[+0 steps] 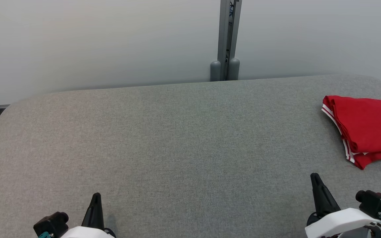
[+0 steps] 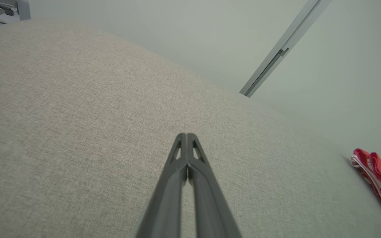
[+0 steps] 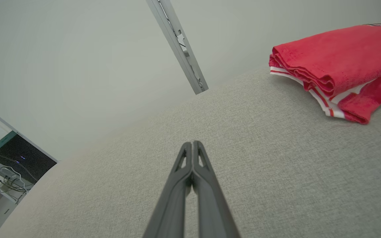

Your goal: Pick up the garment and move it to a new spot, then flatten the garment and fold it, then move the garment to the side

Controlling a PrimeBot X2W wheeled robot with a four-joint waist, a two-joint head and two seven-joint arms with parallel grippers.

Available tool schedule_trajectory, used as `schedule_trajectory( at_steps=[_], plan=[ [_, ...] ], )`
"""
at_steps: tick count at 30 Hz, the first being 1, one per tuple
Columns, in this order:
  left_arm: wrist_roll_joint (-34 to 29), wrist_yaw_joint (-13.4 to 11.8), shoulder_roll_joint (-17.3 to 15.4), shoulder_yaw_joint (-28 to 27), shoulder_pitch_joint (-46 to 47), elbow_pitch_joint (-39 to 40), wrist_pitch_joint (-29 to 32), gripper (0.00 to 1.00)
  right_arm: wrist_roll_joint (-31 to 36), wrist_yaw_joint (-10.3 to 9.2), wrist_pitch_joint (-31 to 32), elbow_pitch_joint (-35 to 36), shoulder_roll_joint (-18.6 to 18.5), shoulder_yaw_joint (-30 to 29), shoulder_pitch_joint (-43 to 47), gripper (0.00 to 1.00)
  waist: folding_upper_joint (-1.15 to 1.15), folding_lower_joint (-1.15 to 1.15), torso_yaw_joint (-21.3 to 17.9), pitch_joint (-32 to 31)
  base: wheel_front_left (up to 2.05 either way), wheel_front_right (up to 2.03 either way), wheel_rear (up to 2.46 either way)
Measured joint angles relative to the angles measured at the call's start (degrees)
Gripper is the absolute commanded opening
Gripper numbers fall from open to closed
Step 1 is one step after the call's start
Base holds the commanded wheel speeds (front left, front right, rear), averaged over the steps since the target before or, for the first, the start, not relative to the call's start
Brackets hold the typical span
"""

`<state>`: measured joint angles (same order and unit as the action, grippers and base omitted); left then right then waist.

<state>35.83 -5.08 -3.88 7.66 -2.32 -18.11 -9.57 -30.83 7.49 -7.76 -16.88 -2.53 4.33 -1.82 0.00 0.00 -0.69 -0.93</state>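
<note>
A red garment (image 1: 365, 129) with white trim lies folded into a thick stack at the table's right edge; its dark lettering runs off the head view. The same garment (image 3: 336, 66) appears at upper right of the right wrist view and as a small garment (image 2: 379, 181) at far right of the left wrist view. My right gripper (image 1: 315, 177) hovers above the table at the front right, below and left of the stack, apart from it, fingers pressed together and empty. My left gripper (image 1: 96, 196) sits at the front left, also shut and empty, as the left gripper (image 2: 186, 135) and right gripper (image 3: 192, 143) tips confirm.
The grey fabric table (image 1: 164, 142) spreads wide, with rounded corners. A pale wall and a grey metal post (image 1: 227, 39) stand behind its far edge. A rack with cables (image 3: 5, 165) stands off to the side in the right wrist view.
</note>
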Motion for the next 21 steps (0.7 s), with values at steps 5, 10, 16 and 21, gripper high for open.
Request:
schedule_trajectory(
  at_steps=[5,10,16,21],
  plan=[
    [4.1,0.9,0.1,-1.1,0.4,0.3,1.1,0.0,-4.7,0.0,0.8,0.2,-0.1,-0.5,-0.1,0.0,0.0,0.0,0.0,0.1,0.0,0.0,0.0],
    [7.9,1.8,0.3,-2.0,1.0,0.6,2.2,0.0,-9.1,0.0,1.8,0.4,-0.3,-1.2,-0.4,0.0,0.0,0.0,0.1,0.1,0.0,0.0,0.0],
    [12.4,2.7,0.3,-3.1,1.7,0.9,3.5,0.0,-13.9,-0.01,2.7,0.7,-0.4,-1.9,-0.8,0.0,0.0,0.0,0.1,0.2,0.0,0.0,0.0],
    [15.8,3.5,0.4,-4.0,2.0,1.1,4.5,0.0,-17.8,-0.01,3.5,0.9,-0.5,-2.3,-1.1,0.0,0.0,0.0,0.1,0.2,0.0,0.0,0.0]
  ],
)
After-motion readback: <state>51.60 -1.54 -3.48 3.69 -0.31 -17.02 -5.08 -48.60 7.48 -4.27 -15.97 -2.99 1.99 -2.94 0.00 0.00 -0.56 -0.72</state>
